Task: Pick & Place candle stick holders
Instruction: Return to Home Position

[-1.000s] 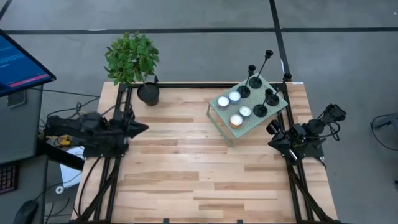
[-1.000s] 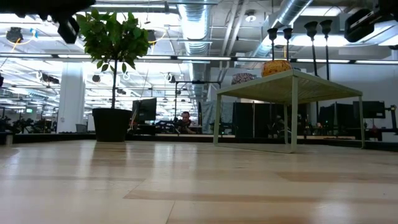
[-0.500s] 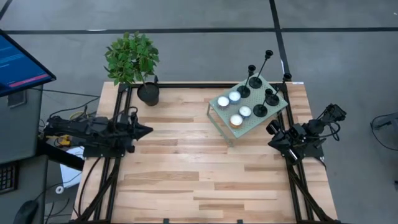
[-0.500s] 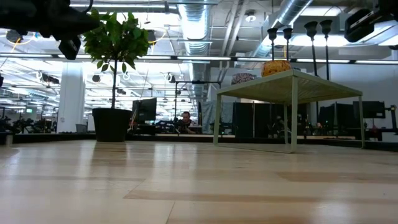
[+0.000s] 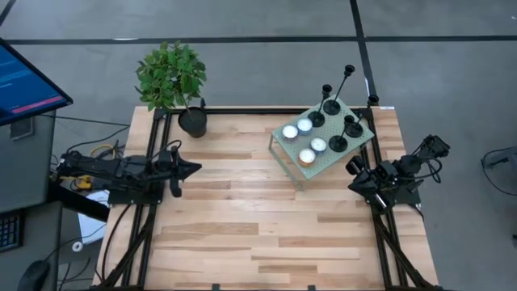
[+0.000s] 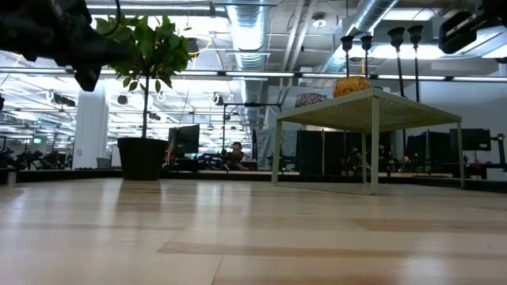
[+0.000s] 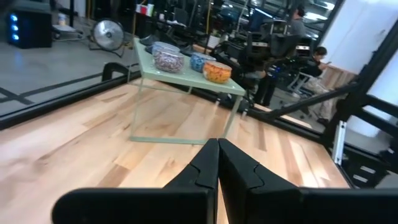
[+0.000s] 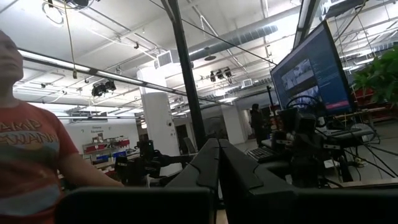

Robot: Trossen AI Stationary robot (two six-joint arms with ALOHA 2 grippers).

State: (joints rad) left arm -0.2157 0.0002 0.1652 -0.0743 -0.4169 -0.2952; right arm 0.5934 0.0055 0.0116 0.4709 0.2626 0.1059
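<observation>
Several matte-black candle stick holders [image 5: 331, 106] stand by their disc bases on a small pale-green stand [image 5: 284, 150] at the table's far right. Their cups show above the stand in the low view [image 6: 396, 33]. My left gripper [image 5: 194, 169] is shut and empty, in the air over the table's left side, pointing toward the stand [image 7: 186, 70]. It shows at the top left of the low view [image 6: 85, 73]. My right gripper [image 5: 352, 166] is shut and empty, just near of the stand at the table's right edge.
Several tealight candles [image 5: 304, 125] share the stand's top with the holders. A potted plant [image 5: 193, 121] stands at the far left of the table. A monitor [image 5: 28, 85] stands left of the table. A person [image 8: 31, 155] shows in the room beyond.
My left gripper has moved a little toward the table's right and come down somewhat, staying shut.
</observation>
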